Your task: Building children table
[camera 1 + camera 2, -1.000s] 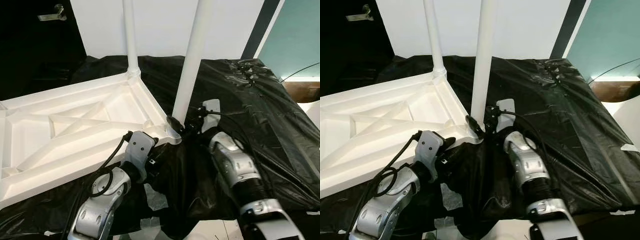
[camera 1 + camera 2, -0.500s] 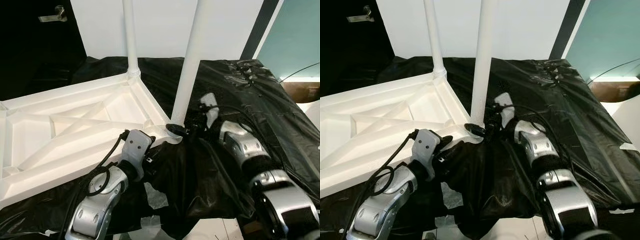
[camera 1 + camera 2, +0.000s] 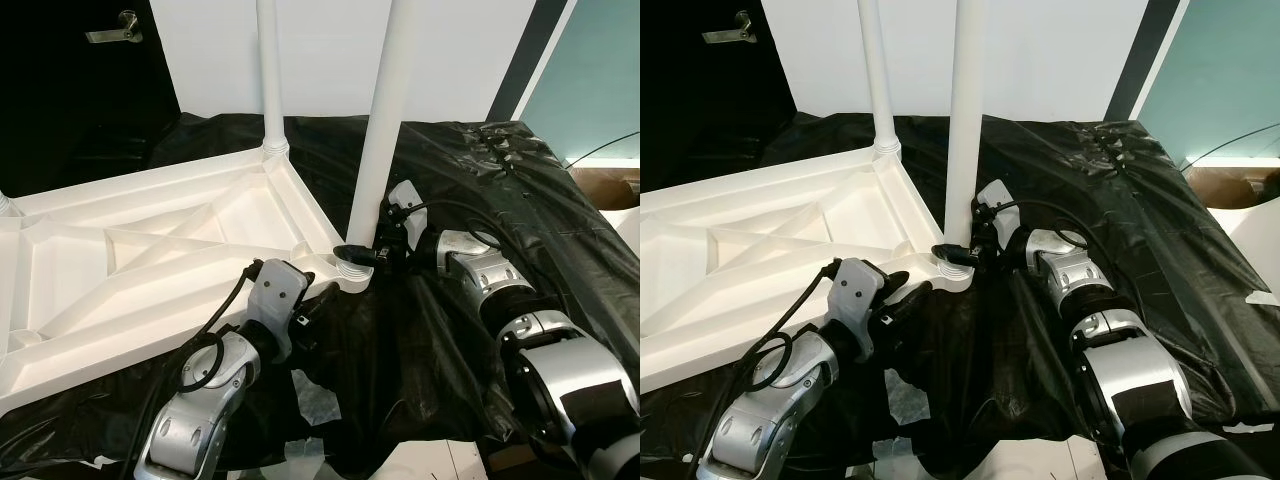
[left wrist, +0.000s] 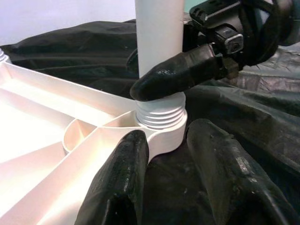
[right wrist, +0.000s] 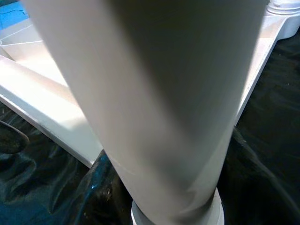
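Your near table leg point(image 3: 382, 130) stands upright in the corner socket of the upturned white tabletop point(image 3: 150, 250) on black sheeting point(image 3: 520, 210). Your right gripper point(image 3: 362, 252) clamps the leg's base; your left gripper point(image 4: 164, 154) sits parted just short of that corner socket.

Both arms were made of rounded silver shells joined by black ribbed collars, and a thick black band wrapped the right forearm. A black cable looped along the left arm to a pale grey wrist block, and thinner black cables ran over the right wrist. The left tool point(image 4: 164, 178) and right tool point(image 3: 362, 255) each had smooth, black, tapered fingers point(image 4: 119, 187).
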You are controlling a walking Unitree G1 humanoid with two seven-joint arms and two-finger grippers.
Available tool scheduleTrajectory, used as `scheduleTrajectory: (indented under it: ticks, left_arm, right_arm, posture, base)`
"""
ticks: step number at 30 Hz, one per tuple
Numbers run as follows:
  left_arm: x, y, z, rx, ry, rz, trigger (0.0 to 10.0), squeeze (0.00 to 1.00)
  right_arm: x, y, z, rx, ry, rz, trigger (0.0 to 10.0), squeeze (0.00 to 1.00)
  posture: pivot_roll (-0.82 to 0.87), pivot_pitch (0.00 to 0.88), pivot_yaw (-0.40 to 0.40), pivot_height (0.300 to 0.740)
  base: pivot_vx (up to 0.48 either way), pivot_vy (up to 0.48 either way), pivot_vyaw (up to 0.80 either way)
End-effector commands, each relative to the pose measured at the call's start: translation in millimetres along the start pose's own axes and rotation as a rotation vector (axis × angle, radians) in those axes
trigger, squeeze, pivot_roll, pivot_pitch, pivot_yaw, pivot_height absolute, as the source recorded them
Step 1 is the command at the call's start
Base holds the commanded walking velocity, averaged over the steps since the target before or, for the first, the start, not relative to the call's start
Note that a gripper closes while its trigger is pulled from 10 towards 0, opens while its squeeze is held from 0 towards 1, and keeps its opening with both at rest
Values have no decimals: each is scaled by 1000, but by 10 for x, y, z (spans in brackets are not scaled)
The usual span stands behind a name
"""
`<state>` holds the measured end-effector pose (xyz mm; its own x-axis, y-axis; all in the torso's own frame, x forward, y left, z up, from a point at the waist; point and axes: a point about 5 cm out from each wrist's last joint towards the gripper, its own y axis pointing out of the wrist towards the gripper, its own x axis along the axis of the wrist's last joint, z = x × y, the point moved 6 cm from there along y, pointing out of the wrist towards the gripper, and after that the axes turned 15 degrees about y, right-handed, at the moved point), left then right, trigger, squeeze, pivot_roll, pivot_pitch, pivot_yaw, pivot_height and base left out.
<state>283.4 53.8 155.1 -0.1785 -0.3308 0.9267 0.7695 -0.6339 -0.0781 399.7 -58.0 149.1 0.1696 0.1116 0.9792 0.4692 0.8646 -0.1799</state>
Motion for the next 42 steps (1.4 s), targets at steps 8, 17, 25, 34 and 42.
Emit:
scheduleTrajectory:
  ticks: [8, 17, 25, 34, 42]
  left_arm:
    - [-25, -12, -48, -4, 11, 20, 10000, 0]
    - [-35, -53, -68, -4, 4, 27, 10000, 0]
    - [-43, -81, -77, -5, -1, 32, 10000, 0]
    - [-45, -98, -94, -15, -6, 37, 10000, 0]
    - [-52, -99, -92, -14, -7, 46, 10000, 0]
  right_arm:
    - [-139, -47, -56, -45, 75, 2, 10000, 0]
    - [-277, 28, -186, -330, 155, -74, 10000, 0]
    - [-476, 89, -110, -520, 235, -128, 10000, 0]
    - [-460, 295, 223, -623, 356, -228, 10000, 0]
    - [-319, 172, 196, -641, 312, -274, 10000, 1000]
  posture:
    - [143, 7, -61, 740]
    - [146, 23, -69, 740]
    - [147, 32, -65, 740]
    - [143, 44, -56, 740]
    - [143, 61, -58, 740]
  base:
    - [0, 0, 0]
    - [0, 0, 0]
    - [0, 0, 0]
    - [0, 0, 0]
    - [0, 0, 0]
